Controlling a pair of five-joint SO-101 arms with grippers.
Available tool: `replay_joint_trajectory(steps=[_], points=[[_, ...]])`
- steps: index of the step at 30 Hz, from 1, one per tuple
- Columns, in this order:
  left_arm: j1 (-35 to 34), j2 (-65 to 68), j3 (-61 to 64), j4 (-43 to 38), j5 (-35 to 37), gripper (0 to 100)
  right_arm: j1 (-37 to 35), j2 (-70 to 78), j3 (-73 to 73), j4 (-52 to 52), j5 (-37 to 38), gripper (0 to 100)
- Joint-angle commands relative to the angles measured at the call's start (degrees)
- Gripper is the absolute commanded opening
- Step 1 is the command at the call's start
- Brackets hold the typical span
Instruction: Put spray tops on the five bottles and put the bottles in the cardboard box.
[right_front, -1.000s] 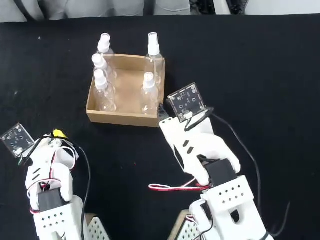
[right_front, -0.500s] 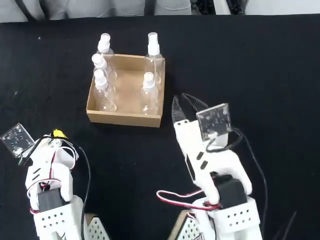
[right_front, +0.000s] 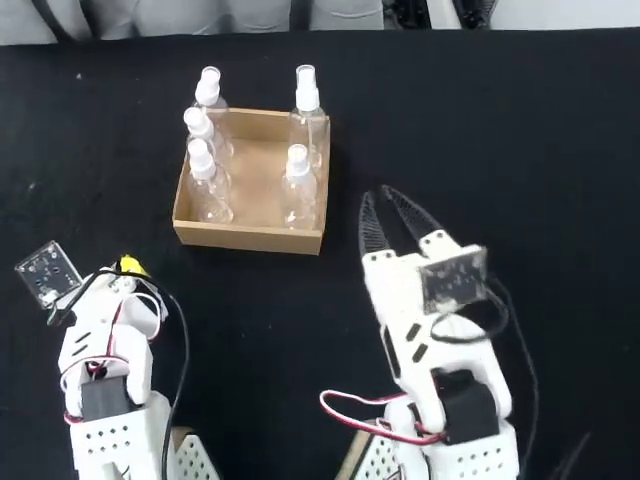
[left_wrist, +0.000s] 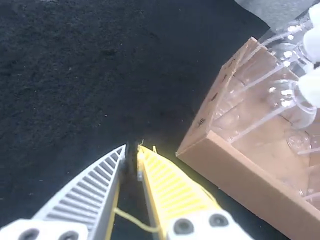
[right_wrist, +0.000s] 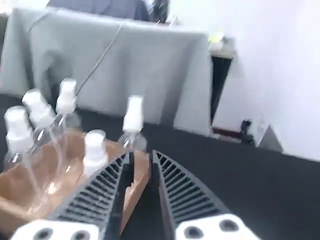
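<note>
Five clear bottles with white spray tops stand in the cardboard box (right_front: 248, 238): three along its left side (right_front: 200, 165), two along its right (right_front: 297, 170). My right gripper (right_front: 377, 197) hangs just right of the box's near right corner, black fingers a little open and empty. From the right wrist view the gripper (right_wrist: 141, 155) points past the box's right wall toward its far right corner, with the bottles (right_wrist: 95, 145) to the left. My left gripper (left_wrist: 132, 148), one grey and one yellow finger, is shut and empty over the black cloth, near the box's left front corner (left_wrist: 240, 175).
Black cloth (right_front: 520, 150) covers the table, with open room right of and behind the box. A grey draped edge (right_wrist: 125, 60) runs along the back. Both arm bases (right_front: 110, 440) stand at the near edge.
My right arm has drawn back from the box's right wall and swung right, its fingers opened and then narrowed. The left arm has shifted slightly.
</note>
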Motion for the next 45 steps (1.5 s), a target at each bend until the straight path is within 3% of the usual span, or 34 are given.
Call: replay_joint_trajectory(steps=[1, 6, 25, 36, 45], points=[[1.54, -0.79, 1.63, -1.14, -0.79, 3, 3.16, -4.53, 0.66, -1.85, -0.35, 1.1], [1.54, -0.79, 1.63, -1.14, -5.1, 3, 7.03, -9.1, 0.48, -1.93, -0.26, 1.1], [1.54, -0.7, 1.63, -1.14, -5.54, 3, 23.38, -8.92, 8.13, -7.3, 0.18, 1.2], [1.27, -0.7, 1.63, -2.2, -5.54, 3, 24.35, -8.92, 19.38, -7.03, 0.18, 1.2], [1.1, -0.7, 1.63, -2.37, -5.54, 3, 23.82, -8.92, 19.47, 4.4, -0.18, 1.2]])
